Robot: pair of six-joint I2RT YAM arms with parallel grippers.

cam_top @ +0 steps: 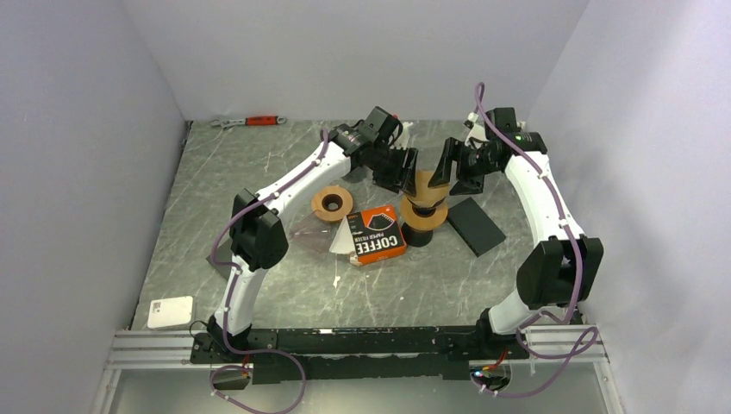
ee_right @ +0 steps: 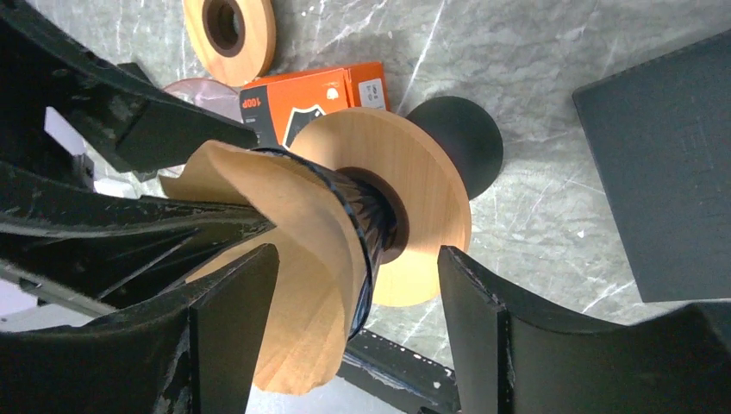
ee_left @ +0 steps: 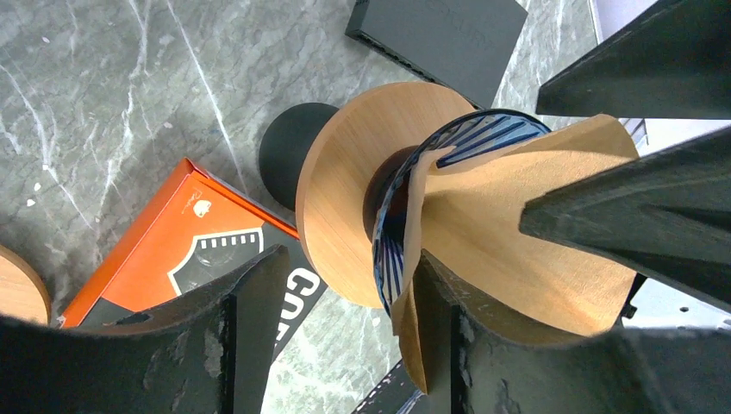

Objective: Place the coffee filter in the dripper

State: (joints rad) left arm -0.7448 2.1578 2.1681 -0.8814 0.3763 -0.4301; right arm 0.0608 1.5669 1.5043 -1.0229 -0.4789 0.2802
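The left gripper (ee_left: 345,267) and right gripper (ee_right: 358,254) both have their jaws parted and clamp nothing, one on each side of the filter (ee_left: 517,241). This tan, creased paper cone lies folded in the mouth of the ribbed dark-glass dripper (ee_left: 483,134). Below are a round wooden collar (ee_left: 345,172) and a black base (ee_left: 289,151). They stand mid-worktop (cam_top: 259,172), toward the far edge of the veined grey marble, with plain pale walls (cam_top: 86,129) around.

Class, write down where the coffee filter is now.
In the top view the filter sits partly in the dripper at mid-table, between the left gripper and right gripper, right of the orange box.
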